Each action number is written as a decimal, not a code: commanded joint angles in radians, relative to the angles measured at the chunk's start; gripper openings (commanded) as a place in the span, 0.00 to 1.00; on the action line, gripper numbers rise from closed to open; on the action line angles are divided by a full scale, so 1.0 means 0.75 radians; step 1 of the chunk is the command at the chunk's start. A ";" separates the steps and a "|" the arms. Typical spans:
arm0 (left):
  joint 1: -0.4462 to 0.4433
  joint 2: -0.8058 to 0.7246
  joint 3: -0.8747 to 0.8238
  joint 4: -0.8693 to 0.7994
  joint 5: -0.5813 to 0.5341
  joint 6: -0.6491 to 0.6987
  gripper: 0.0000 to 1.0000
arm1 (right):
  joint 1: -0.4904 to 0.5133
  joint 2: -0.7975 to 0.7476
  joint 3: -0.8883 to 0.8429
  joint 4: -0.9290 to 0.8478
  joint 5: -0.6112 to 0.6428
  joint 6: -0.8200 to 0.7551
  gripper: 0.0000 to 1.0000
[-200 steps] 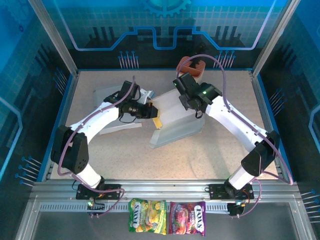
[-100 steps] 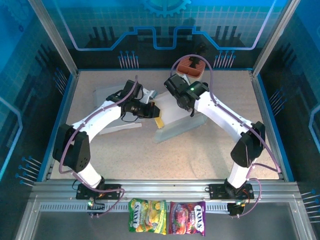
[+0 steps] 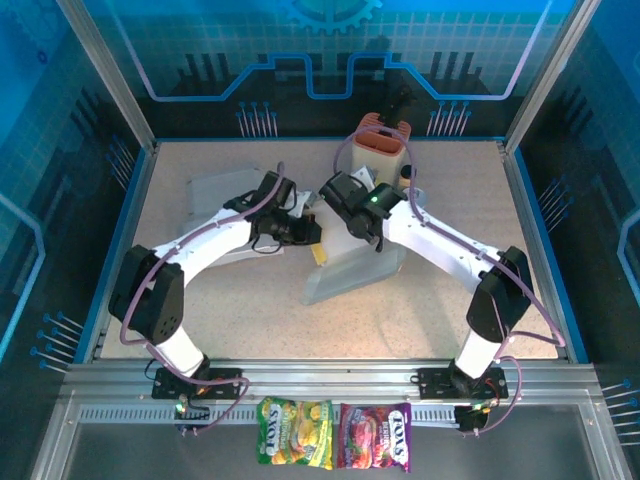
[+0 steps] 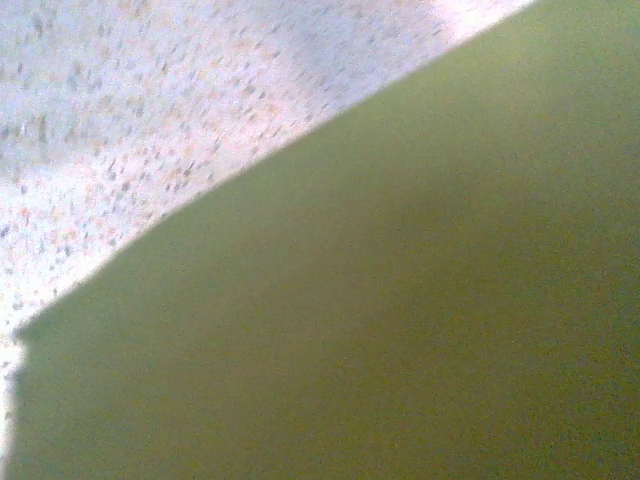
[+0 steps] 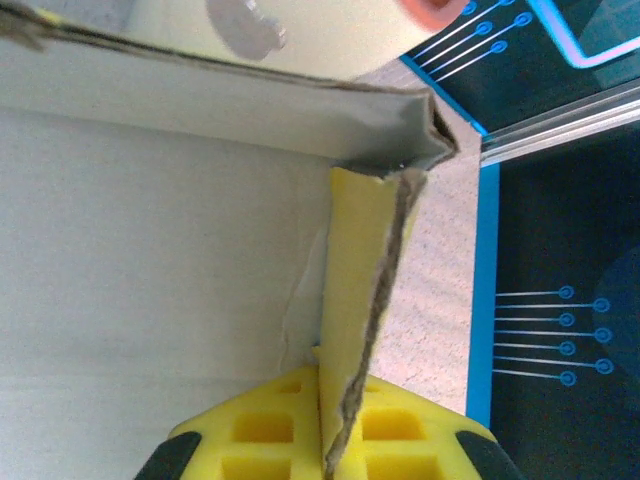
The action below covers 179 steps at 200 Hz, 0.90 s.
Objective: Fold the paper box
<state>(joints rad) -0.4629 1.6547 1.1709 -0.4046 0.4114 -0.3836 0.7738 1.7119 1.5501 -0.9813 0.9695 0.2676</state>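
paper box [image 3: 352, 262] sits half-formed just in front of the orange tub [image 3: 383, 148]. right claw [image 5: 325, 440], clamped on a yellow-lined flap [image 5: 362, 300], is by the tub, near the closed left claw [image 3: 303, 228]. flap stands up; fold likely underway.

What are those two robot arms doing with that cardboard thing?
Two robot arms are folding a paper box in the middle of the table. The right arm's yellow fingers are pinched shut on one raised flap. The left arm's fingers are shut too, at the box's left edge; I can't tell if they grip it.
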 commanded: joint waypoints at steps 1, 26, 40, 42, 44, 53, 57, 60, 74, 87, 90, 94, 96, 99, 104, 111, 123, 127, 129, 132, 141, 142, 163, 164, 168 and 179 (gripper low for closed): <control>-0.029 0.028 -0.114 0.171 -0.154 -0.104 0.00 | 0.065 -0.015 -0.080 0.040 -0.007 0.116 0.00; -0.046 0.066 -0.214 0.281 -0.202 -0.174 0.00 | 0.103 0.002 -0.123 0.049 -0.008 0.160 0.00; -0.053 0.080 -0.254 0.322 -0.213 -0.195 0.00 | 0.104 0.015 -0.133 0.039 -0.018 0.181 0.00; -0.055 0.082 -0.258 0.325 -0.217 -0.197 0.00 | 0.106 0.017 -0.134 0.037 -0.019 0.183 0.00; -0.057 0.083 -0.261 0.329 -0.219 -0.200 0.00 | 0.104 0.018 -0.137 0.035 -0.021 0.183 0.00; -0.056 0.088 -0.281 0.352 -0.217 -0.208 0.00 | 0.104 0.025 -0.143 0.032 -0.028 0.189 0.00; -0.059 0.091 -0.289 0.363 -0.215 -0.212 0.02 | 0.103 0.028 -0.146 0.030 -0.032 0.194 0.00; -0.058 0.094 -0.295 0.370 -0.212 -0.216 0.03 | 0.104 0.028 -0.148 0.029 -0.034 0.195 0.00; -0.061 0.103 -0.317 0.397 -0.204 -0.230 0.06 | 0.104 0.027 -0.165 0.035 -0.056 0.208 0.00; -0.065 0.117 -0.331 0.415 -0.197 -0.241 0.06 | 0.104 0.033 -0.176 0.035 -0.070 0.220 0.00; -0.065 0.121 -0.334 0.420 -0.195 -0.244 0.06 | 0.102 0.034 -0.177 0.036 -0.074 0.224 0.00; -0.066 0.126 -0.340 0.424 -0.193 -0.247 0.05 | 0.103 0.038 -0.180 0.035 -0.077 0.226 0.00; -0.065 0.127 -0.342 0.428 -0.193 -0.249 0.05 | 0.104 0.038 -0.182 0.034 -0.079 0.227 0.00; -0.067 0.130 -0.346 0.429 -0.192 -0.251 0.06 | 0.103 0.040 -0.182 0.033 -0.081 0.231 0.00; -0.069 0.135 -0.351 0.436 -0.191 -0.254 0.06 | 0.103 0.043 -0.184 0.031 -0.083 0.233 0.00; -0.072 0.137 -0.358 0.441 -0.193 -0.257 0.06 | 0.103 0.046 -0.188 0.030 -0.086 0.235 0.00; -0.074 0.136 -0.367 0.447 -0.196 -0.260 0.07 | 0.102 0.049 -0.192 0.030 -0.092 0.236 0.00; -0.074 0.134 -0.372 0.447 -0.196 -0.260 0.08 | 0.103 0.049 -0.193 0.030 -0.093 0.236 0.00; -0.076 0.133 -0.372 0.449 -0.198 -0.260 0.09 | 0.103 0.049 -0.194 0.030 -0.094 0.236 0.00; -0.076 0.134 -0.374 0.448 -0.196 -0.261 0.09 | 0.102 0.051 -0.194 0.028 -0.094 0.238 0.00; -0.075 0.128 -0.380 0.446 -0.198 -0.259 0.10 | 0.100 0.051 -0.197 0.026 -0.098 0.241 0.00; -0.076 0.128 -0.380 0.447 -0.199 -0.258 0.10 | 0.099 0.050 -0.197 0.026 -0.099 0.242 0.00; -0.075 0.122 -0.395 0.437 -0.210 -0.254 0.12 | 0.094 0.047 -0.210 0.032 -0.114 0.243 0.00; -0.075 0.123 -0.395 0.437 -0.211 -0.254 0.11 | 0.093 0.047 -0.211 0.032 -0.116 0.243 0.00; -0.074 0.123 -0.398 0.436 -0.211 -0.254 0.12 | 0.092 0.047 -0.213 0.031 -0.118 0.242 0.00; -0.074 0.120 -0.404 0.432 -0.216 -0.252 0.14 | 0.088 0.046 -0.217 0.026 -0.123 0.247 0.00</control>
<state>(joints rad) -0.5148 1.7405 0.8955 -0.0616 0.3168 -0.5758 0.8440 1.7439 1.4033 -0.9401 0.8795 0.4305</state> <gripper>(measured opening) 0.129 0.072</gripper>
